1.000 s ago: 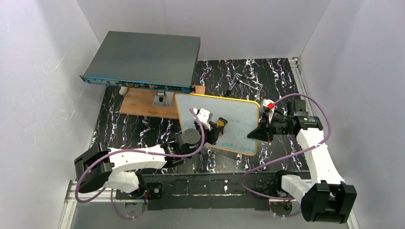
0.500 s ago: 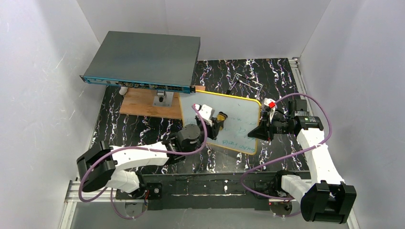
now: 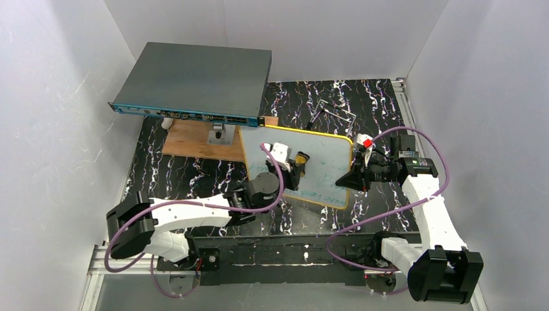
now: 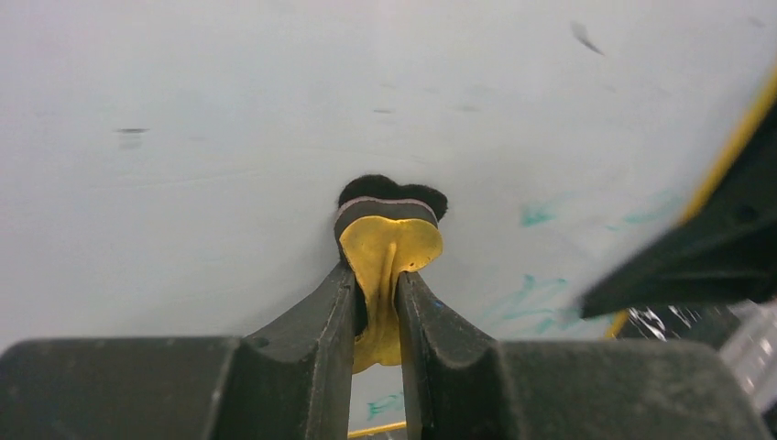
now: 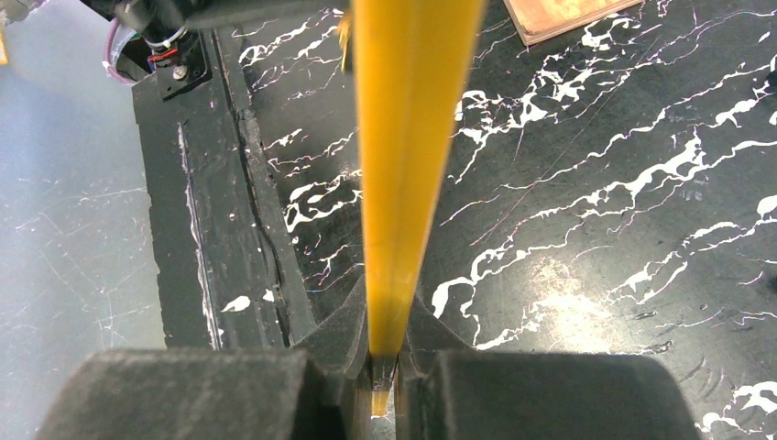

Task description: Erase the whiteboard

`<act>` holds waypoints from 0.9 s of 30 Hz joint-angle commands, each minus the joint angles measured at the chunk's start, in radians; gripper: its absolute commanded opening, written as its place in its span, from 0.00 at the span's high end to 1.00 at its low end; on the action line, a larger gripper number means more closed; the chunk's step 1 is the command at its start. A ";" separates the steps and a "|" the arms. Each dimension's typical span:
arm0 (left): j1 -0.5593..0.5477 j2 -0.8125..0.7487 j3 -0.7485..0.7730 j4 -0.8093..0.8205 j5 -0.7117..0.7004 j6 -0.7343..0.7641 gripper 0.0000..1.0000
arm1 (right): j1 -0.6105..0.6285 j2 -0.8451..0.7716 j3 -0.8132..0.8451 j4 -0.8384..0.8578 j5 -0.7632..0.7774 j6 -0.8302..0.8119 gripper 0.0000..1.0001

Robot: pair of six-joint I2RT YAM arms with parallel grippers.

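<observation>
The whiteboard (image 3: 327, 162), white with a thin yellow-orange frame, is held tilted above the table. Faint green writing remains near its lower right part (image 4: 541, 298). My right gripper (image 3: 353, 178) is shut on the board's right edge; in the right wrist view the yellow frame edge (image 5: 403, 165) runs up from between the jaws. My left gripper (image 3: 299, 165) is shut on a small yellow eraser with a black felt face (image 4: 389, 243), pressed against the board's middle. The upper part of the board looks wiped.
A large dark-grey flat box (image 3: 194, 81) sits at the back left over a brown wooden board (image 3: 194, 139). A thin metal wire piece (image 3: 333, 110) lies behind the whiteboard. White walls close in on both sides.
My left gripper has moved the eraser slightly up across the board. The board has stayed in about the same place. The right gripper has held its grip in place.
</observation>
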 commanded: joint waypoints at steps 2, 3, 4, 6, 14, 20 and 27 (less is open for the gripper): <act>0.064 -0.083 -0.049 -0.098 -0.266 -0.079 1.00 | 0.040 -0.019 -0.015 -0.118 0.050 -0.064 0.99; 0.064 -0.085 -0.049 -0.091 -0.251 -0.075 1.00 | 0.040 -0.020 -0.015 -0.118 0.050 -0.064 0.99; 0.064 -0.078 -0.049 -0.074 -0.208 -0.062 1.00 | 0.040 -0.019 -0.015 -0.118 0.050 -0.064 0.99; 0.064 -0.058 -0.041 -0.023 -0.107 -0.024 1.00 | 0.040 -0.017 -0.015 -0.119 0.051 -0.063 0.99; 0.008 0.093 0.119 0.042 0.249 0.106 1.00 | 0.040 -0.013 -0.017 -0.120 0.053 -0.065 0.99; -0.036 0.196 0.219 0.033 0.286 0.100 1.00 | 0.040 -0.012 -0.013 -0.131 0.055 -0.070 0.99; -0.056 0.213 0.228 -0.015 0.081 0.066 1.00 | 0.039 -0.016 -0.011 -0.139 0.053 -0.076 0.99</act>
